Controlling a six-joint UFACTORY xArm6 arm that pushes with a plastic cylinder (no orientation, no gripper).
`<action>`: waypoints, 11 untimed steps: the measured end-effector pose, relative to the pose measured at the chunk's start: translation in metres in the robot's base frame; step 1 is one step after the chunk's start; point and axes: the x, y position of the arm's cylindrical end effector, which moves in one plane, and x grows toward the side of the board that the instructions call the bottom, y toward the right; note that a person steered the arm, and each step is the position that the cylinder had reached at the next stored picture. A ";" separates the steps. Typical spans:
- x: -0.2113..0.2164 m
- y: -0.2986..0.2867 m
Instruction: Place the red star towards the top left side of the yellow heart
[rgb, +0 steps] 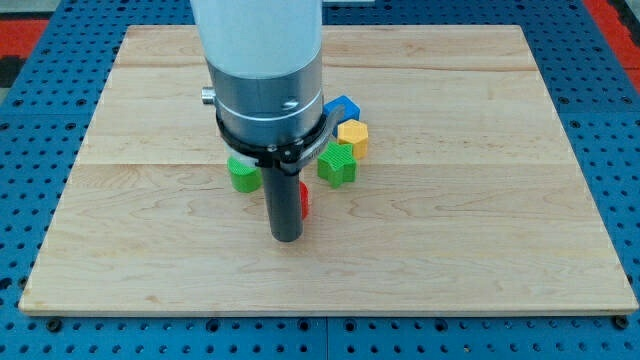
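My tip (287, 238) rests on the board just below the middle of the view. A red block (305, 201) shows only as a sliver at the rod's right side, touching or almost touching it; its shape is hidden. A yellow block (353, 137) lies up and to the right of the red one; I cannot tell whether it is the heart. The arm's white and grey body hides the board above the rod.
A green star-like block (337, 166) sits between the red and yellow blocks. A green block (243, 175) lies left of the rod. A blue block (342, 105) touches the yellow one from above. The wooden board (480, 230) sits on a blue pegboard.
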 end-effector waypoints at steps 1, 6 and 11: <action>-0.026 0.000; -0.059 -0.042; -0.150 -0.056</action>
